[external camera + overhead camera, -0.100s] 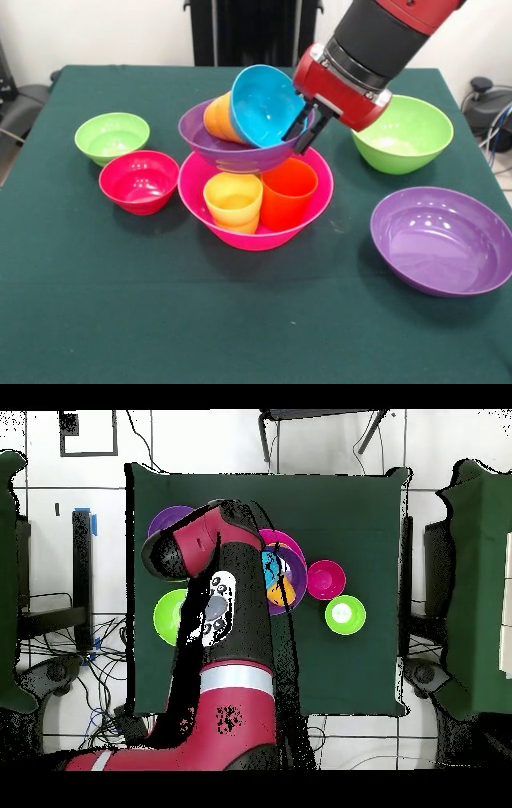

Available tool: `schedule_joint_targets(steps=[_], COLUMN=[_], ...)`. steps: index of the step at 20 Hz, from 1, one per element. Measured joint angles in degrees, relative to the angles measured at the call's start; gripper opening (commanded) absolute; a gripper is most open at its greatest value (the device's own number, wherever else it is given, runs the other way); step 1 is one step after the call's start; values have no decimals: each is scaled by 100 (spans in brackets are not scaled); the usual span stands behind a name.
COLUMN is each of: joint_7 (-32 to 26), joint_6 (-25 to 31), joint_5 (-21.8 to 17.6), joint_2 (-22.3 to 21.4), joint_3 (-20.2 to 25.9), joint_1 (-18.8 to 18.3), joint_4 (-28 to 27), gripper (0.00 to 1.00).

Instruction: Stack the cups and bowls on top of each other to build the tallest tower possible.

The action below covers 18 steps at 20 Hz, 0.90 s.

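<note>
The tower's base, the large hot-pink bowl (256,234) (284,540), stands mid-table. A yellow-orange cup (233,202) and a red-orange cup (288,192) stand upright in it. A purple bowl (232,150) rests on its far side, above the cups. Inside that bowl an orange cup (218,118) (283,592) lies tilted, and the blue bowl (264,102) (270,566) stands on its side against it. My gripper (309,128) comes down from the upper right, shut on the purple bowl's right rim. In the overhead view the arm hides the gripper.
In the front view a small light-green bowl (112,136) (345,615) and a red bowl (139,182) (326,580) sit left of the tower. To its right are a medium light-green bowl (402,132) (168,616) and, nearer the front, a second purple bowl (442,240) (172,519).
</note>
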Motion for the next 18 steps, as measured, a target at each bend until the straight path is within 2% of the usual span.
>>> schedule_joint_targets(steps=[9, 18], joint_7=[0, 0], joint_6=[-1, 1], joint_5=[72, 71], joint_2=[133, 301], joint_3=[-33, -154], joint_1=[34, 220], joint_4=[-5, -17], gripper=[0, 0])
